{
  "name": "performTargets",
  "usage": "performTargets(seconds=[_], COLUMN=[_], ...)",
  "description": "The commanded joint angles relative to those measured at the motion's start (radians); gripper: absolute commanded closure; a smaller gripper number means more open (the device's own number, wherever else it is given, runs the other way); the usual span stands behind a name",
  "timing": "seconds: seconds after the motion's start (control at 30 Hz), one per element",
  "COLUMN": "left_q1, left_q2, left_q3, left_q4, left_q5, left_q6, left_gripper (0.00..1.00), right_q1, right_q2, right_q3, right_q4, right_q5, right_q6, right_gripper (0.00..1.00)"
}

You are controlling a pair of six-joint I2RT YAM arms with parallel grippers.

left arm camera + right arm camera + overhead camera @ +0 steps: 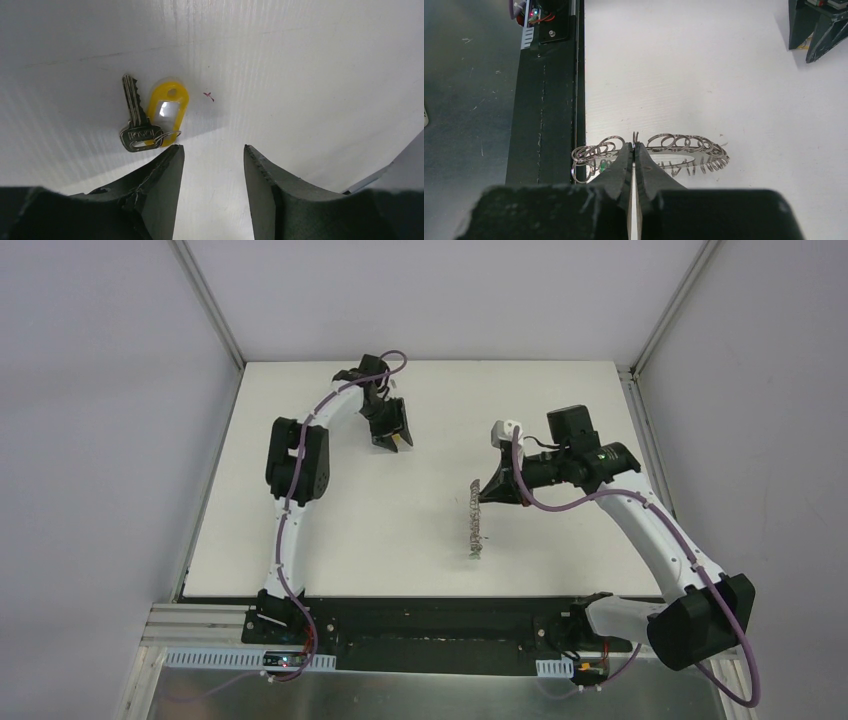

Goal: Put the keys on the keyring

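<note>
L arm (300, 455) reaches to the far side of the worktop (330, 530), w/ its L jaws pointing down just above the surface. They're released: the wrist cam shows two dark fingers (160, 185) w/ a clear gap and bare white worktop between them, nothing held. Just beyond the left-hand fingertip lies a silver key (134, 120), flat on the worktop w/ its blade pointing away. A thin wire loop joins its head to a yellow tag (167, 107), which lies right beside it. The key's head is close to that fingertip, but I can't tell if they touch. There's a tiny red mark (209, 95) on the worktop near the tag.

R arm (650, 530) comes in from the right, forearm well above the worktop and pointing left, approx mid-worktop. R jaws are clenched tight, pinching the rim of the ring (684, 150); a bit of metal sticks up between the tips. Wire loops fan out on both sides of the pinch.

From above, the ring (476, 525) looks edge-on, a thin frilly line running near-to-far, a bit right of centre. I can't tell if its lower edge rests on the worktop. A green key head (602, 165) peeks out among the loops beside one finger, w/ the rest hidden.

The arms are well apart.
</note>
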Motion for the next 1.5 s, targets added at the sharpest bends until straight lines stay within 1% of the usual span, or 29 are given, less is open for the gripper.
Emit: performTargets(seconds=[0.0,0.2,0.33,0.4,0.47,0.6,0.8,1.07,1.23,1.33,1.47], left_q1=[0.013,0.012,0.011,0.011,0.007,-0.009,-0.012,-0.011,0.001,0.002,0.002], left_q2=[-0.129,-0.14,-0.016,0.035,0.051,0.07,0.082,0.102,0.064,0.061,0.045], left_q3=[0.008,0.071,0.292,0.352,0.349,0.345,0.334,0.305,0.198,0.18,0.116], left_q4=[-0.004,-0.028,-0.19,-0.233,-0.229,-0.228,-0.231,-0.227,-0.118,-0.091,-0.017], left_q5=[-0.099,-0.161,-0.195,-0.199,-0.2,-0.179,-0.153,0.011,0.016,0.011,0.03], left_q6=[0.111,0.286,0.418,0.458,0.498,0.498,0.385,0.179,0.03,-0.027,-0.122], left_gripper=[0.51,0.5,0.49,0.49,0.49,0.47,0.47,0.47,0.48,0.48,0.48], right_q1=[-0.007,-0.008,-0.009,-0.009,-0.011,-0.013,-0.016,-0.02,-0.022,-0.027,-0.028], right_q2=[-0.03,-0.028,-0.023,-0.023,-0.02,-0.014,-0.018,-0.028,-0.043,-0.053,-0.057], right_q3=[0.004,0.001,0.001,0.0,-0.002,-0.001,-0.002,-0.003,-0.005,-0.008,-0.008], right_q4=[0.029,0.032,0.033,0.033,0.035,0.035,0.036,0.038,0.04,0.048,0.05], right_q5=[-0.061,-0.059,-0.058,-0.055,-0.051,-0.051,-0.053,-0.065,-0.075,-0.084,-0.089], right_q6=[0.013,0.013,0.013,0.013,0.014,0.016,0.018,0.023,0.03,0.038,0.042], right_gripper=[1.0,1.0,1.0,1.0,1.0,1.0,1.0,1.0,1.0,1.0,1.0])
